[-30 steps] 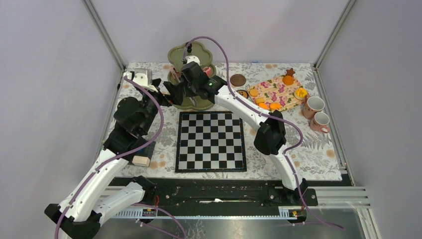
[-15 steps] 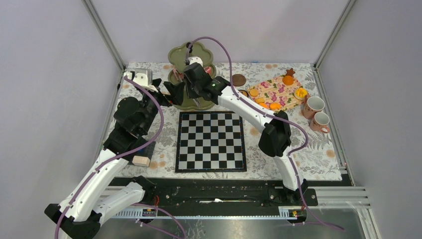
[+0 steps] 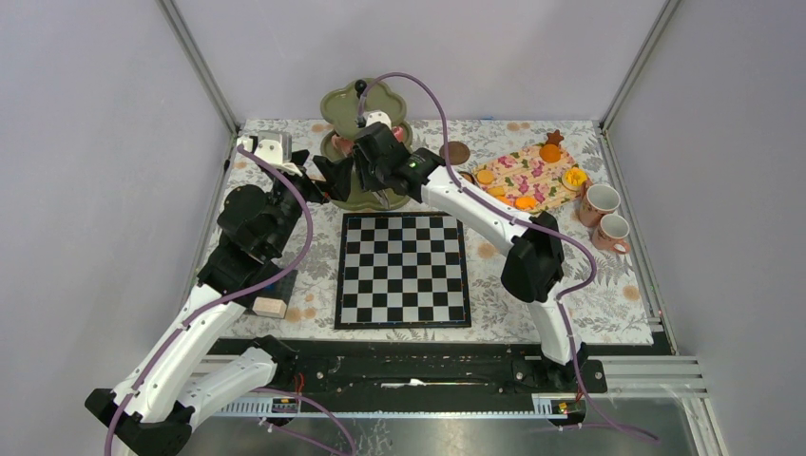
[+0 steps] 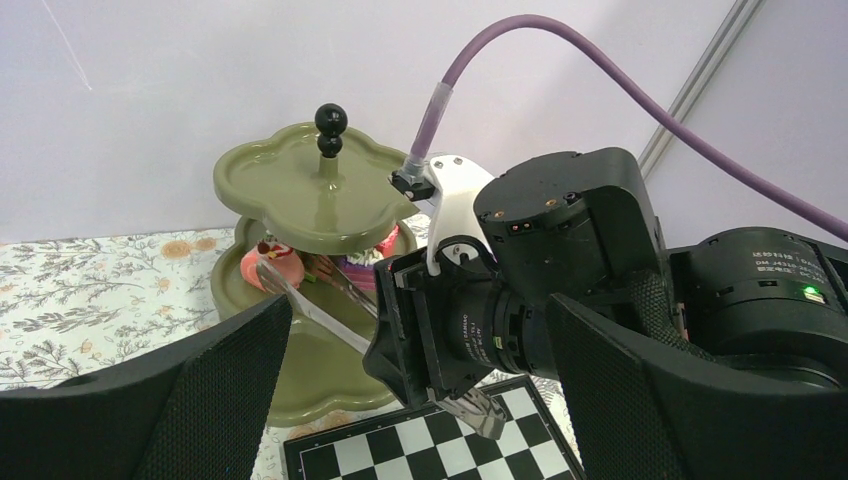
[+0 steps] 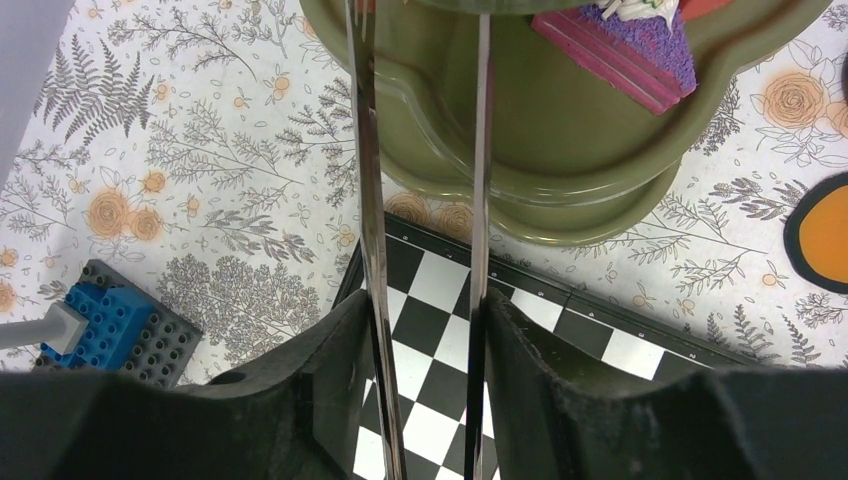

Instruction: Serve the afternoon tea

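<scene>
The right claw (image 5: 422, 312) is clamped on a pair of metal tongs (image 5: 365, 180). Their blades stand apart and run out ahead of it, in under the top tier of the olive stand (image 4: 290, 180) and over the middle tier. In the left wrist view the tips end close by a pink pastry (image 4: 268, 265) (touching or just clear, I cannot tell). This looks like the setting-down of a pastry. To do it well, let the blades spread fully, then draw straight back along their own line, staying level so nothing catches the tier above or drags the pastry off the edge. A purple cake slice (image 5: 625, 45) sits on the tier just right of the blades, so any sideways drift is risky. The left claw (image 3: 321, 179) hangs open beside the stand, to the right claw's left. The chessboard (image 3: 402, 269) lies beneath the claw, the blue blocks (image 5: 105, 325) are down to its left, and the cups (image 3: 604, 217) stand well off to its right on the counter (image 3: 608, 294).
</scene>
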Controlling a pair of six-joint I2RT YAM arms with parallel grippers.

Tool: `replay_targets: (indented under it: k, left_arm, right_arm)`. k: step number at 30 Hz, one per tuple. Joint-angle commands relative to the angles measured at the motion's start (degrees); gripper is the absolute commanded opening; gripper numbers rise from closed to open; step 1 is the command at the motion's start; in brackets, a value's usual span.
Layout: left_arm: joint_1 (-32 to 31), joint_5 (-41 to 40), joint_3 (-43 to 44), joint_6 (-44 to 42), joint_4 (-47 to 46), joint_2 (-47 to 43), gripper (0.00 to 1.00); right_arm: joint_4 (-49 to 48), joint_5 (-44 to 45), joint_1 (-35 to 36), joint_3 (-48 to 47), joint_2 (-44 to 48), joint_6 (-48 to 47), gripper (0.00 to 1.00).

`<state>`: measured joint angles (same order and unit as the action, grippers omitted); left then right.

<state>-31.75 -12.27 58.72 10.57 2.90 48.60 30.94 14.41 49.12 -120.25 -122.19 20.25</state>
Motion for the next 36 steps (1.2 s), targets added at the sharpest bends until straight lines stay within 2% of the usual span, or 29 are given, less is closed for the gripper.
replay_targets:
  k: [1,8,14,22,28,31,36]
  left_arm:
    - [0.37,0.67,0.04,0.39,-2.64,0.09,0.99]
    - [0.37,0.80,0.02,0.42,-2.68,0.01,0.99]
    - [0.37,0.90,-0.07,0.51,-2.64,0.25,0.99]
    - [0.37,1.40,0.02,0.85,-2.64,1.04,0.99]
    - [0.37,1.89,0.15,1.12,-2.68,1.59,0.99]
    - [0.37,2.18,0.14,1.34,-2.64,1.88,0.99]
    - [0.37,2.65,0.26,1.64,-2.68,2.40,0.99]
  right_arm:
    - [0.22,1.86,0.27,-3.99,1.30,-0.69,0.52]
    - [2.55,0.35,0.27,-5.30,2.06,-0.19,0.56]
    - [2.91,-3.36,0.28,1.94,8.15,0.62,0.55]
    - [-6.45,-5.15,0.27,26.56,26.90,-0.94,0.51]
    - [-9.62,2.75,-0.56,44.02,41.33,-3.06,0.50]
    - [-9.95,2.85,-5.20,50.28,46.39,-1.67,0.49]
    - [-11.84,0.32,-17.44,58.35,52.48,1.22,0.48]
